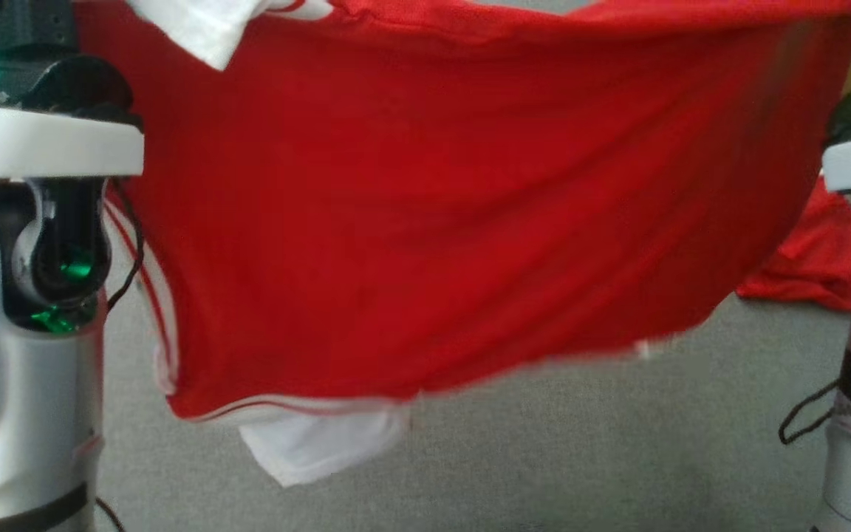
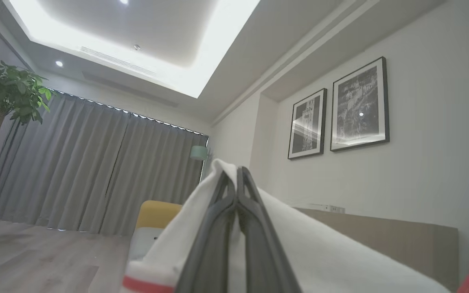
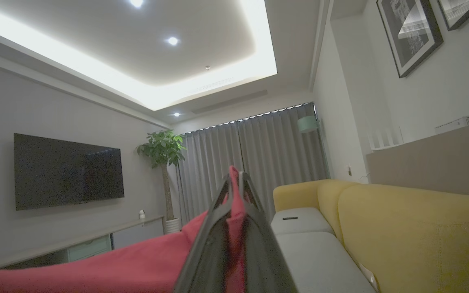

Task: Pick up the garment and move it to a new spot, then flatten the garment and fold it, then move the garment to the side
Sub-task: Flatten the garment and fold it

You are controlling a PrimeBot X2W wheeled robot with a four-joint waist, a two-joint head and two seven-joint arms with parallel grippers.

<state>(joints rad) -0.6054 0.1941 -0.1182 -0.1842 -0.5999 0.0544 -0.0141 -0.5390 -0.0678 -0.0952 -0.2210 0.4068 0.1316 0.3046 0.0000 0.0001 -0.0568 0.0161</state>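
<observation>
We hold the red garment (image 1: 425, 222), trimmed in white, spread in the air between our two arms, its lower hem hanging above the grey surface (image 1: 580, 458). Our left gripper (image 2: 234, 179) has its fingers pressed together on a white fold. Our right gripper (image 3: 236, 179) pinches red cloth the same way. A yellow sofa (image 3: 413, 228) stands beside it.

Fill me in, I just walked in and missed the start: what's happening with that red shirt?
The robot is holding the garment up in the air, spread between its two arms above the grey surface. The left tool is shut on a white part of it, and the right tool is shut on red fabric. The cloth hangs sagging in the middle and is not yet laid flat or folded.
</observation>
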